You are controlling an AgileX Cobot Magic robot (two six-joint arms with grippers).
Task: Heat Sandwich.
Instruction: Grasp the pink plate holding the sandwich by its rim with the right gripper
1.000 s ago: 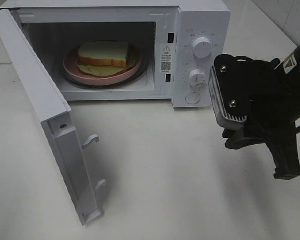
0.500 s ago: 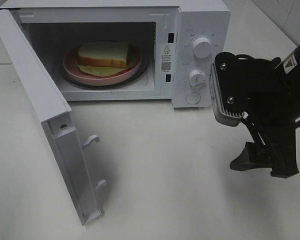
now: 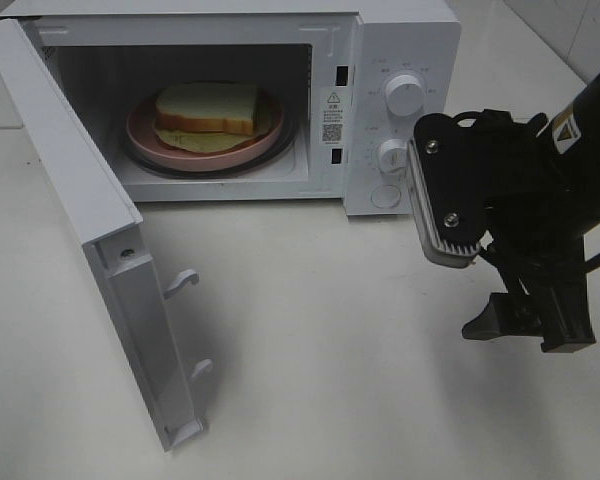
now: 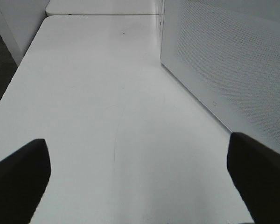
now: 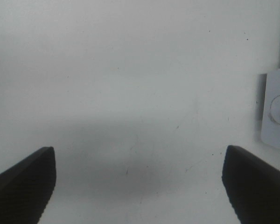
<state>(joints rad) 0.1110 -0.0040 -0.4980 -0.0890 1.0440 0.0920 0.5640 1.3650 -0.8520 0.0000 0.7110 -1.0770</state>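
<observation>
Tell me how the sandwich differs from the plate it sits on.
The sandwich is squarish, the plate round. The sandwich is white with a tan crust, the plate pink. The sandwich is smaller, covering only part of the plate. Both sit inside the open microwave.

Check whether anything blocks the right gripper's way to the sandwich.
Nothing visible does. The microwave door stands open; the sandwich lies exposed on the pink plate inside, the right gripper out front to its right.

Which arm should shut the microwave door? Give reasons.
Probably left. The left gripper sits open beside what looks like the door's outer face, ready to push; the right gripper hangs open by the knobs, away from it.
</observation>
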